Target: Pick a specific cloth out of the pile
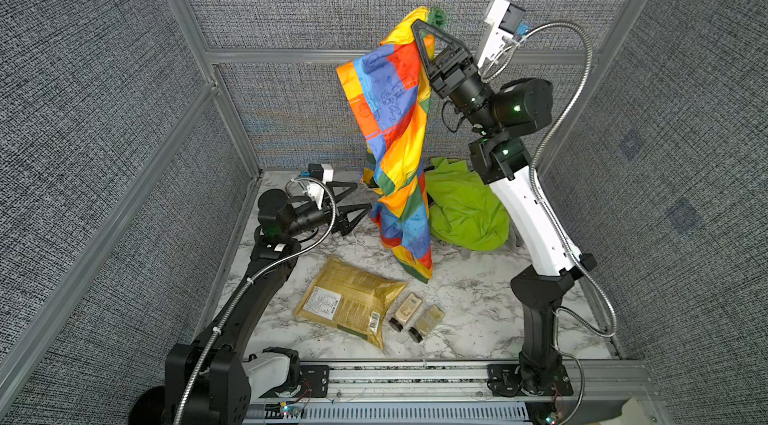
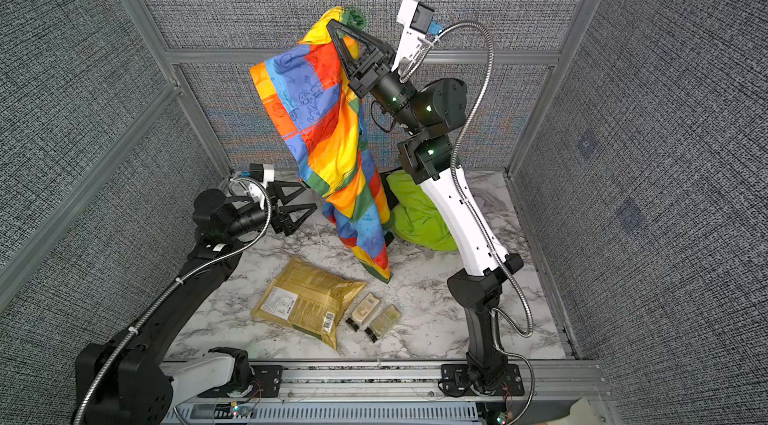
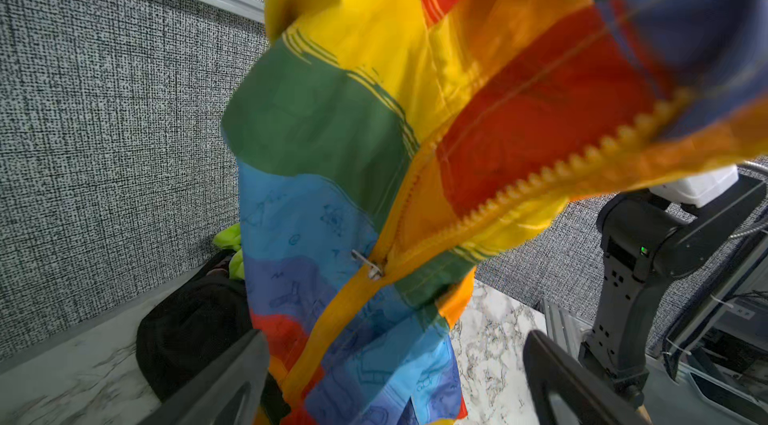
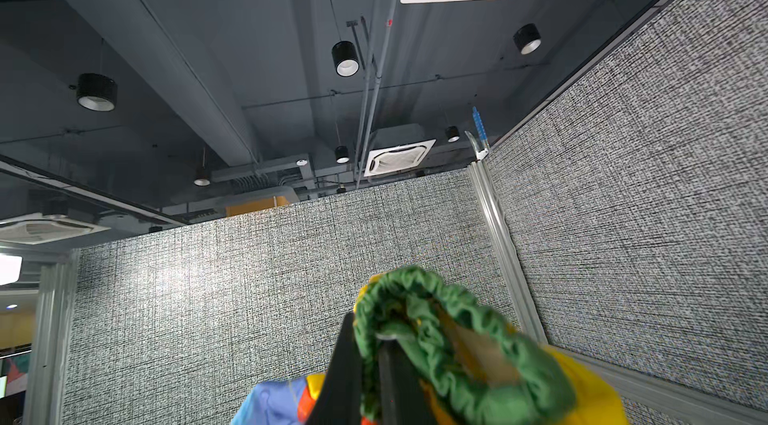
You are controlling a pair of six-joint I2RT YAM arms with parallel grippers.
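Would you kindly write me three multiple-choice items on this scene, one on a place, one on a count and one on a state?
1. Where does the lime-green shirt lie?
A. On the front rail
B. Draped over the left arm
C. On the table, near the back wall

2. How many small bottles lie beside the gold packet?
A. One
B. Two
C. Four

3. The right gripper is:
A. Shut on the cloth
B. Open and empty
C. Shut on a bottle

Answers:
1 C: the green heap rests on the marble by the wall.
2 B: two lie side by side next to the packet.
3 A: its jaws pinch the cloth's green elastic edge, and the rest hangs down.
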